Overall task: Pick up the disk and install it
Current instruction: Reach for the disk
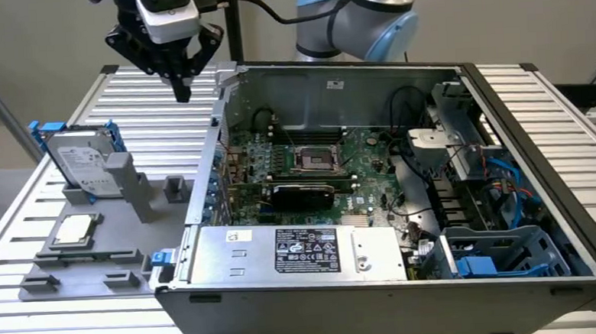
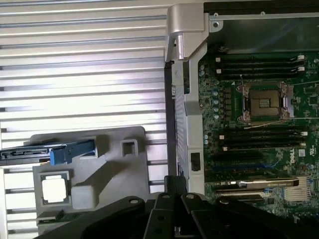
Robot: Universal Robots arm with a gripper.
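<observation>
Black fingers (image 1: 181, 86) pinched together, empty, above ribbed metal table (image 1: 147, 106); blue-framed disk (image 1: 81, 159) on edge in grey holder (image 1: 125, 187).

The arm (image 1: 378, 25) is built of silver-grey tube with pale blue joint caps. A black gripper (image 1: 181, 91) of angular links is mounted below a whitish block (image 1: 167, 13), possibly a camera housing. A black cable (image 1: 264, 9) is run from wrist to arm.
</observation>
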